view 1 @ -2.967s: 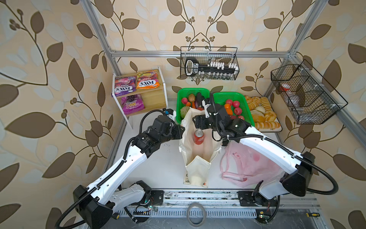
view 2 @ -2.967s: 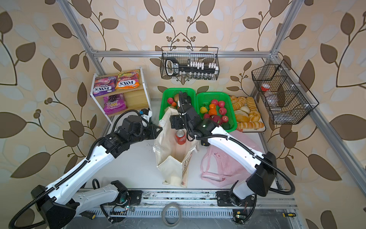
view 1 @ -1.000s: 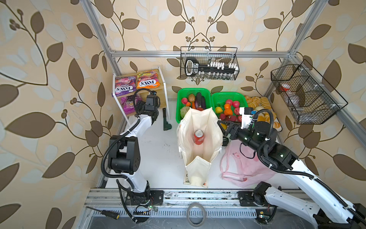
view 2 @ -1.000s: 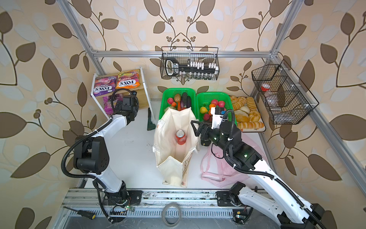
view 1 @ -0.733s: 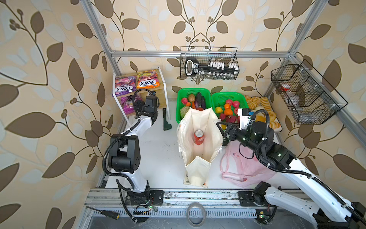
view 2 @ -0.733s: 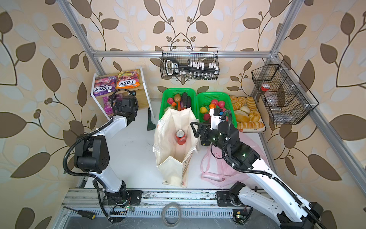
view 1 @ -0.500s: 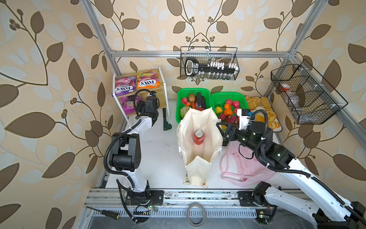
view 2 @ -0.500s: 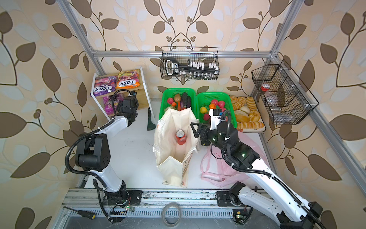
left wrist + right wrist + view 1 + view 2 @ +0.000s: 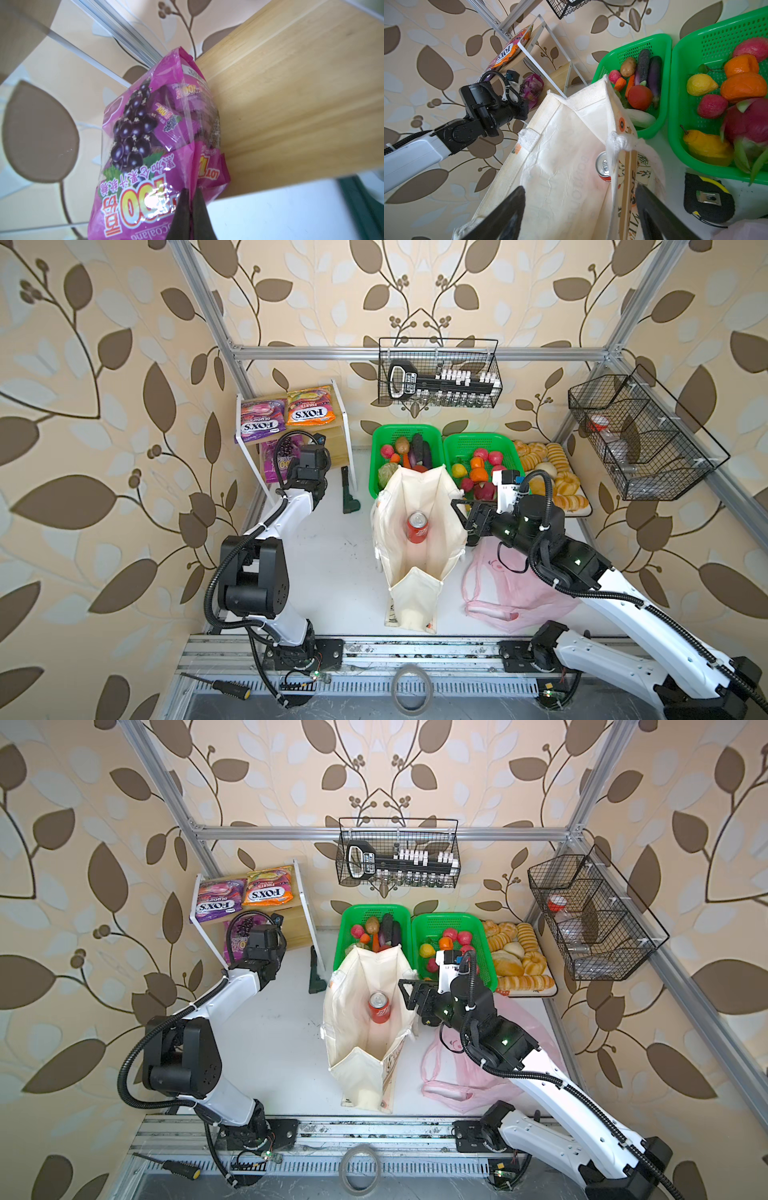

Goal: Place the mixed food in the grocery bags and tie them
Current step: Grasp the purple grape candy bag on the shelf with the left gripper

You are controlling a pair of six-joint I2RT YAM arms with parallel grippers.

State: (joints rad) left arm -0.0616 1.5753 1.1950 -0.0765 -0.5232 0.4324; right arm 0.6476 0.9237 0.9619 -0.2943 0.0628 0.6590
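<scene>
Left gripper (image 9: 190, 205), left wrist view: jaws pressed together on a fold of film at the lower end of the purple packet (image 9: 145, 145). Grape print and a yellow "100" face the camera. Packet's far side touches the wooden shelf (image 9: 291, 93).

Right wrist view: right gripper (image 9: 577, 216) has its jaws spread wide and holds nothing. One finger is over the mouth of the tote (image 9: 560, 145), the other outside its printed side wall; that wall runs between them. Contact with the wall cannot be judged. Red can (image 9: 602, 168) stands upright inside the tote, against that wall. Potato (image 9: 628, 66) and red vegetable (image 9: 639, 97) lie in the farther of the two green baskets (image 9: 664, 62). Tape measure (image 9: 708, 197) lies on the white surface just beside the other basket.

Both top views: tote upright and open at the middle of the worktop (image 9: 332, 564), can visible inside it. Pink bag (image 9: 511, 597) lies flat just beside the tote, toward the right edge, partly under the right arm. Orange packet (image 9: 309, 410) lies on the shelf's top board at the back left corner. Purple packet sits on the lower board, with the left arm's wrist over it. Cabbage (image 9: 387, 470) sits in the left basket at the front edge, just behind the tote's rim. Bread rolls (image 9: 552, 464) fill a tray at the back right corner.
</scene>
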